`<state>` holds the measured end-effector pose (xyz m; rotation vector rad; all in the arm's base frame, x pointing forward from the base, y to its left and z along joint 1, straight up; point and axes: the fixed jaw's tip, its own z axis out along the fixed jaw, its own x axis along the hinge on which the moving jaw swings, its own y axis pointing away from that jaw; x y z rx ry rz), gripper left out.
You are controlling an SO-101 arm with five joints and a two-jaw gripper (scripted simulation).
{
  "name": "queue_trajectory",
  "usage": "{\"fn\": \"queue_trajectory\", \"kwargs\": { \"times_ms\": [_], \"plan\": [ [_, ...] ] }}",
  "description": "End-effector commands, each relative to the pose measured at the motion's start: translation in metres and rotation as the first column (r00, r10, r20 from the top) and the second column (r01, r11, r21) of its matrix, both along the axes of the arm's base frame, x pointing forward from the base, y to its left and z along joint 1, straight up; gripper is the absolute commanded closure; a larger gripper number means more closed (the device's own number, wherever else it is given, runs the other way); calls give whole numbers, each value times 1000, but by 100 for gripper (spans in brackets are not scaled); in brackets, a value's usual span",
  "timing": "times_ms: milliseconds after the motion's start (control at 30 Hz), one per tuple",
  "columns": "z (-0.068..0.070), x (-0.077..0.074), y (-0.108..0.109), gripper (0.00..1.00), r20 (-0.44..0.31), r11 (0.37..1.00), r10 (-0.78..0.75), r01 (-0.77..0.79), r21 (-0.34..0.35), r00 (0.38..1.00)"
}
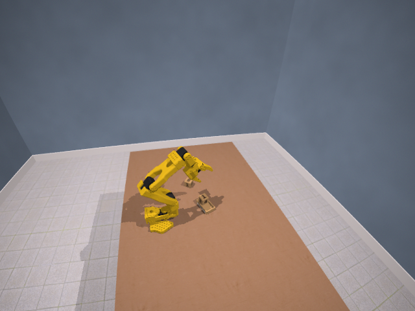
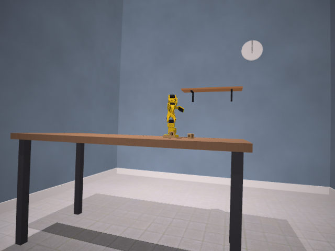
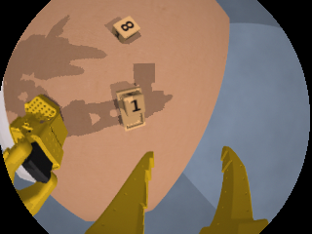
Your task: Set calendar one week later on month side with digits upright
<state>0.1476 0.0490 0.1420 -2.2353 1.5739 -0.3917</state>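
- Up in the air above the table, the yellow two-fingered gripper [image 3: 185, 185] hangs partly open with nothing between its fingers; only background shows in the gap.
- Below it, the small tan wooden calendar tray [image 3: 132, 117] sits flat on the brown wooden table top [image 1: 207, 254], and one tan wooden number cube [image 3: 135, 104] stands in it showing a 1 on top.
- Well apart from the tray, the second tan cube, showing an 8 upward [image 3: 125, 29], lies loose on the table, closer to the far edge in the wrist view.
- From the side view, the tray cube reads 0 on its front and the loose cube looks like a 7, so today seems to be the 07th and the target would be 14.
- Judging by that, the job is barely half on: one cube is out of the tray, neither digit is set, and the loose cube has yet to go back in beside the other.
- Hard to make out: the month's name, too small to read in any view, and the cubes' other faces, so which one carries a 4 is unknown.
- The yellow arm [image 1: 161, 173] partly covers the loose cube from above.
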Motion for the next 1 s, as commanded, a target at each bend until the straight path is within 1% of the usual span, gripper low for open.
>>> {"fn": "queue_trajectory", "kwargs": {
  "times_ms": [0, 300, 567, 633, 800, 967],
  "plan": [
    [10, 1, 1, 65, 55, 1000, 3, -4, 20, 998],
    [10, 1, 2, 65, 53, 1000, -2, 1, 26, 999],
    [11, 1, 9, 65, 37, 997, -43, 40, 67, 998],
    [11, 1, 9, 65, 37, 997, -43, 40, 67, 998],
    [13, 2, 18, 65, 12, 989, -93, 91, 117, 996],
    [14, 2, 31, 65, -29, 970, -158, 161, 180, 987]
  ]
}}
